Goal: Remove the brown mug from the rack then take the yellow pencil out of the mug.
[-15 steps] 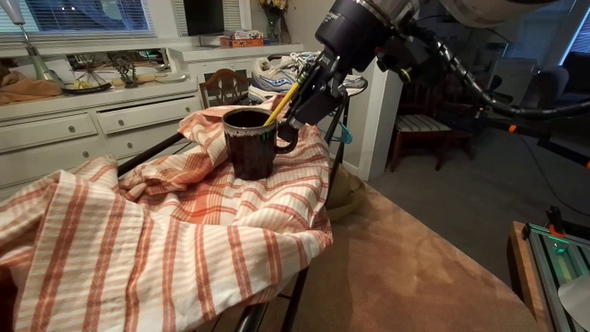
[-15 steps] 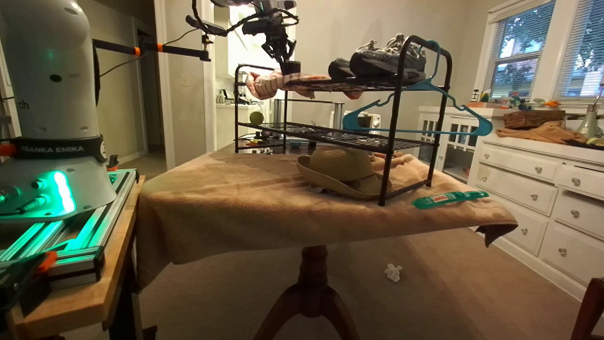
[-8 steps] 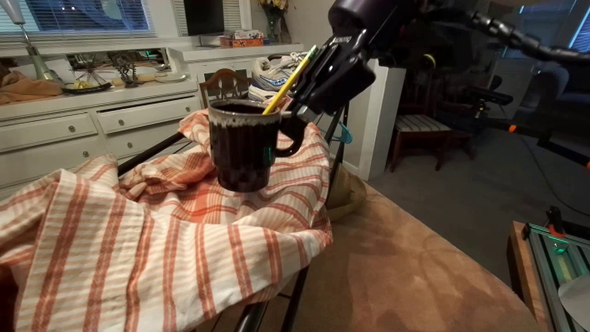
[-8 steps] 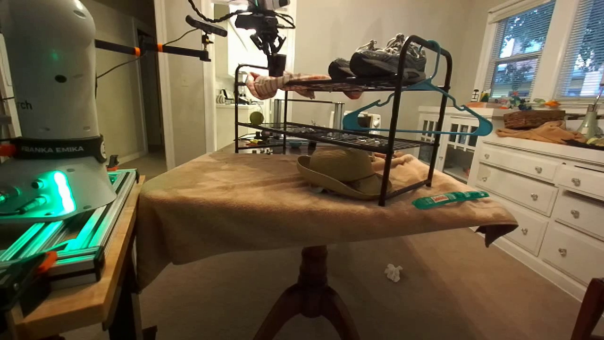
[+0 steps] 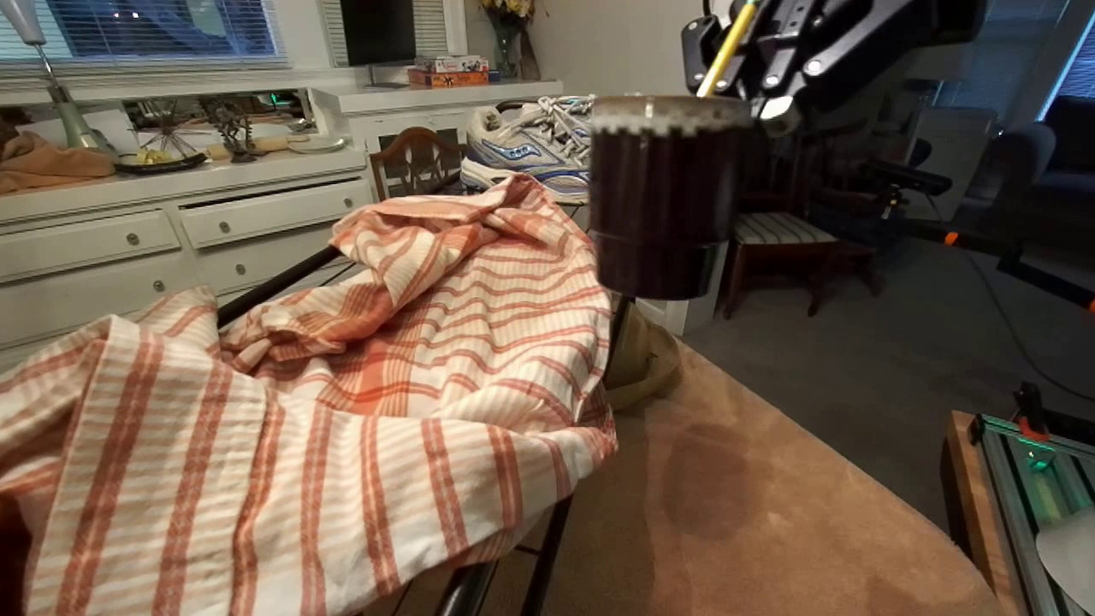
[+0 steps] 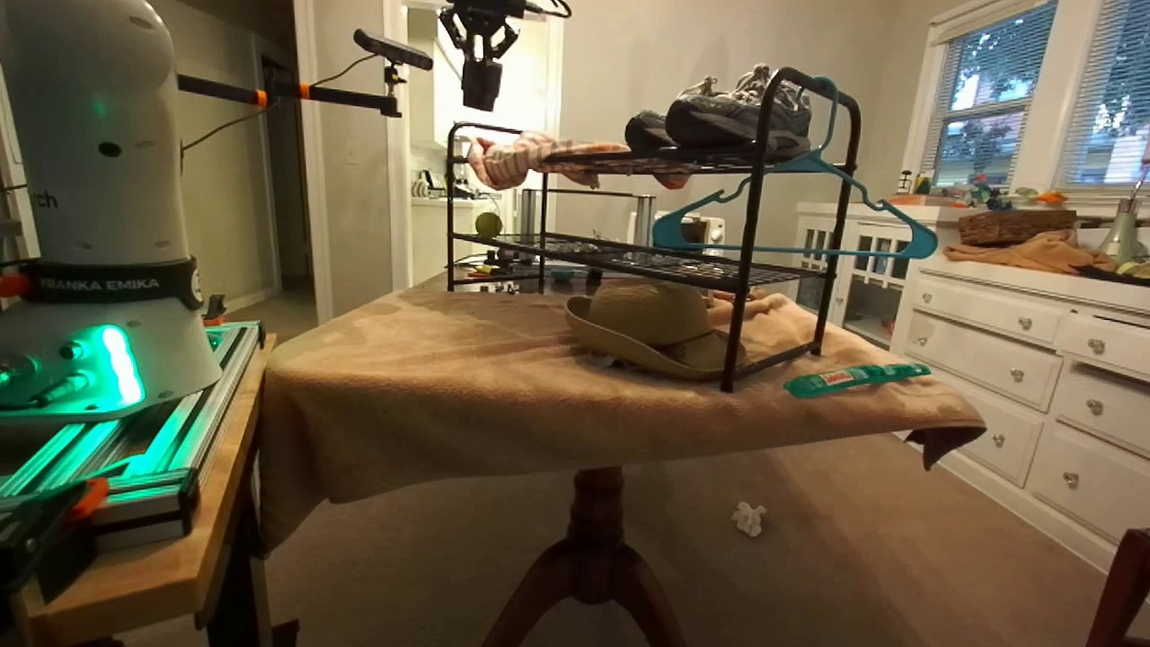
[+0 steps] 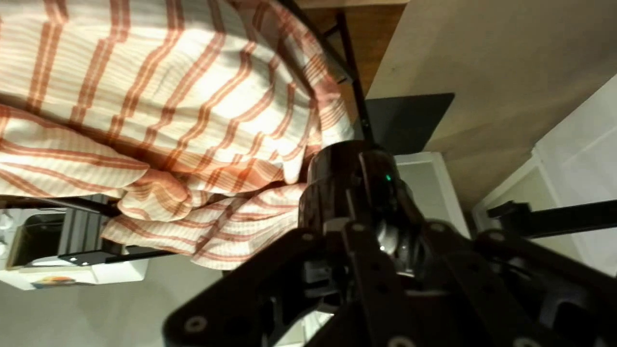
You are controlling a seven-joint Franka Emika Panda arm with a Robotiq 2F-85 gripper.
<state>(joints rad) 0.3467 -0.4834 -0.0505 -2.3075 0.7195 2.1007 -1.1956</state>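
Note:
The brown mug (image 5: 663,201) hangs upright in the air, off the striped cloth (image 5: 479,316) and beside the right edge of the rack (image 6: 753,225). It also shows in an exterior view (image 6: 482,85), above the rack's far left end. The yellow pencil (image 5: 727,50) leans up out of the mug's mouth, its lower part hidden inside. My gripper (image 5: 766,115) is shut on the mug at its handle side; the handle is mostly hidden. In the wrist view the dark mug (image 7: 323,193) sits at the fingers of the gripper (image 7: 376,217); the pencil cannot be made out there.
Grey running shoes (image 6: 741,117) stand on the rack's top shelf. A teal hanger (image 6: 795,252) hangs from the rack's end. A hat (image 6: 656,323) lies under it on the brown-covered table (image 6: 431,377). A green packet (image 6: 858,378) lies near the table's edge.
The mug has risen off the cloth with the gripper and moved right in an exterior view, away from the rack. The pencil has travelled with it, still inside the mug.

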